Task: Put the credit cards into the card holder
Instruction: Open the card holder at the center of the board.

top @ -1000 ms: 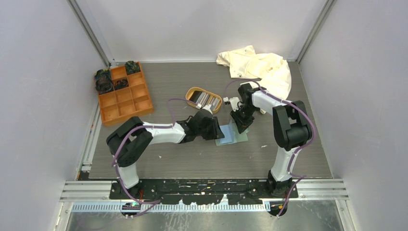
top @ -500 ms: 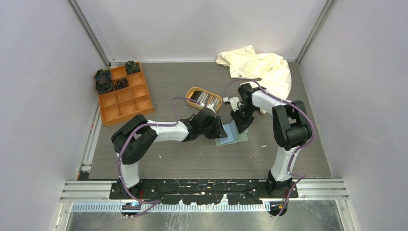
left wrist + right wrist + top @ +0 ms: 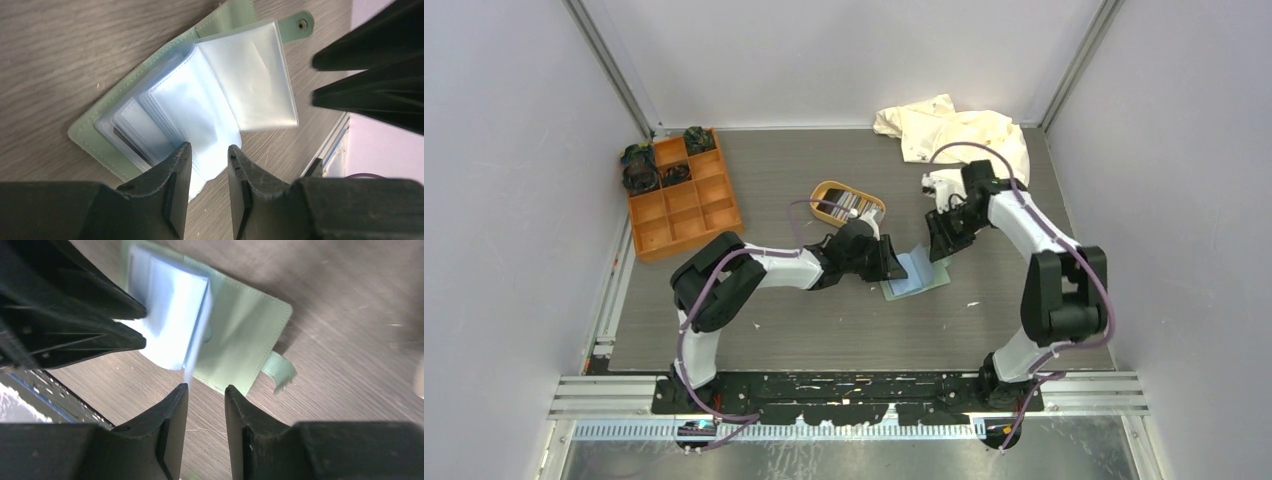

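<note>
the sage-green card holder lies open just in front-right of the oval tan tray, the left gripper open at its clear sleeves, the right gripper farther right of the tray, jaws apart and empty.

There are two robot arms. Each ends in one two-finger gripper: the left gripper and the right gripper.

One sage-green card holder has one snap tab and several clear sleeves, too overlapped to count.

One oval tan tray holds several credit cards; their number is unclear.

One orange compartment box holds a few dark items, too small to count.

One cream cloth lies on one table.
</note>
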Robot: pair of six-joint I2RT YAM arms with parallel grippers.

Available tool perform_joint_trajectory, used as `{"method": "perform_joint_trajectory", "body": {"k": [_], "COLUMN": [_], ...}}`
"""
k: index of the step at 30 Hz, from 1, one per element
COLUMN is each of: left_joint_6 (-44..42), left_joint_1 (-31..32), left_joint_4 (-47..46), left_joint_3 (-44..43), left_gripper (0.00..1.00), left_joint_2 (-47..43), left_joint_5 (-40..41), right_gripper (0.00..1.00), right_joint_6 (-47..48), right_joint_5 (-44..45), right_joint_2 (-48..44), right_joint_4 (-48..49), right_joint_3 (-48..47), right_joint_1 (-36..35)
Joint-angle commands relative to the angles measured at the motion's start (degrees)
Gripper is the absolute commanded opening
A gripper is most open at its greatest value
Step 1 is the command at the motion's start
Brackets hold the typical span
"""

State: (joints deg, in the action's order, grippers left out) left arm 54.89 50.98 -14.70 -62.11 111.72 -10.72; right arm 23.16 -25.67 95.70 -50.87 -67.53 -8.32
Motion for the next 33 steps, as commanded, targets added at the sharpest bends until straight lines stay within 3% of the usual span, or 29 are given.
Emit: {"method": "perform_joint_trajectory", "body": {"k": [1,7,17,21,33], "left_joint_6": [0.0,0.7,1.4,1.6,-0.5], "left_joint_1": [-1.3,-1.5,-1.5,-1.5,-2.6], "left_joint_4": [-12.6,-14.9,-15.5,-17.1,-23.9], "left_joint_3": [0.1,-2.6,-7.2,-7.7,1.1], "left_gripper": [0.34,0.34,0.34,0.34,0.36], "left_joint_2": [2.4,5.7,10.3,10.9,2.3], "left_joint_5": [-5.0,-6.5,-6.9,-7.0,-4.0], "right_gripper": [0.39,0.39,0.34,0.33,0.34], "right_joint_6": [-1.8,-2.8,-2.7,-2.4,-2.7], "right_joint_5": [-6.1,-10.4,3.4,3.4,-0.2], "right_joint_2": [-7.7,-6.0,6.5,7.0,12.6], "right_joint_4": [4.3,3.9,0.1,0.1,-1.5], "right_joint_3": [1.2,2.0,-1.1,-1.2,-2.1], "right_joint_1": [2.3,3.0,2.5,2.5,2.8]}}
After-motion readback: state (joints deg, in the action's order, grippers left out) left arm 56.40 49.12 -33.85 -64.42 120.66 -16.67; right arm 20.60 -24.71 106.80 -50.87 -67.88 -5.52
